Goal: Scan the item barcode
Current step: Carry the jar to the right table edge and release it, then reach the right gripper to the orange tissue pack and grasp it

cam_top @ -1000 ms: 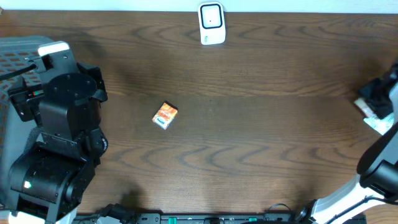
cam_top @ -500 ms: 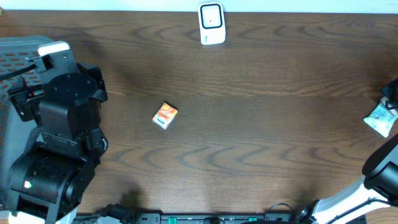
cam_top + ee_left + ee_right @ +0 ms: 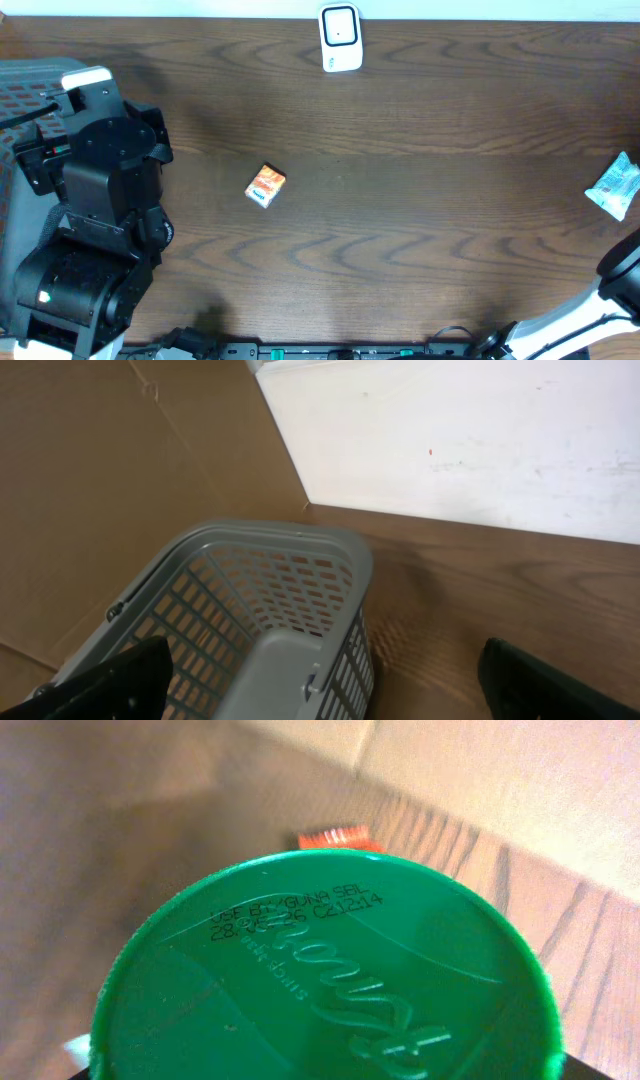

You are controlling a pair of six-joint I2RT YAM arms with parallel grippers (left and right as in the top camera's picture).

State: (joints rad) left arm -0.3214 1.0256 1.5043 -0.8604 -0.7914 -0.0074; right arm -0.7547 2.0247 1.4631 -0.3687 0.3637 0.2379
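Observation:
A round green lid [image 3: 330, 970] with embossed lettering and a printed date code fills the right wrist view. It is the top of the item, and my right gripper [image 3: 325, 1072] is shut on it; only dark finger edges [image 3: 595, 1068] show at the bottom corners. The barcode is hidden. This gripper is outside the overhead view. A white scanner [image 3: 340, 38] stands at the table's far edge, centre. My left gripper [image 3: 325, 695] hangs open and empty above a grey basket [image 3: 260, 610].
A small orange box [image 3: 266, 186] lies left of the table's middle. A clear packet [image 3: 613, 187] lies at the right edge. The left arm [image 3: 100, 200] stands at the left side. A red-orange object [image 3: 338, 838] shows behind the lid.
The right gripper has drifted out past the overhead view's right edge, uncovering the clear packet. The left arm has not moved.

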